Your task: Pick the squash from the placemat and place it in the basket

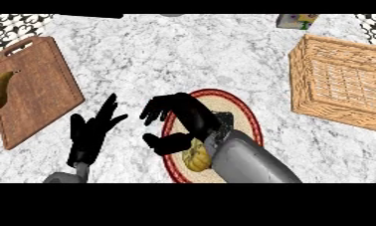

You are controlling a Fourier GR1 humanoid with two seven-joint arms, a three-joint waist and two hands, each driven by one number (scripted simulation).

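Note:
A yellow squash (196, 157) lies on the round beige placemat (243, 109) with a red rim, at the lower middle of the head view. My right forearm covers part of it. My right hand (180, 115) hovers over the placemat's left edge, just beyond the squash, fingers spread and relaxed, thumb pointing left, holding nothing. My left hand (89, 133) rests open at the lower left, fingers up. The woven wooden basket (334, 80) stands at the right edge, well apart from both hands.
A brown wooden cutting board (37, 90) with a dark object on it lies at the left edge. A small box (296, 21) stands at the top right, behind the basket. Grey marble counter (169, 56) spreads between board, placemat and basket.

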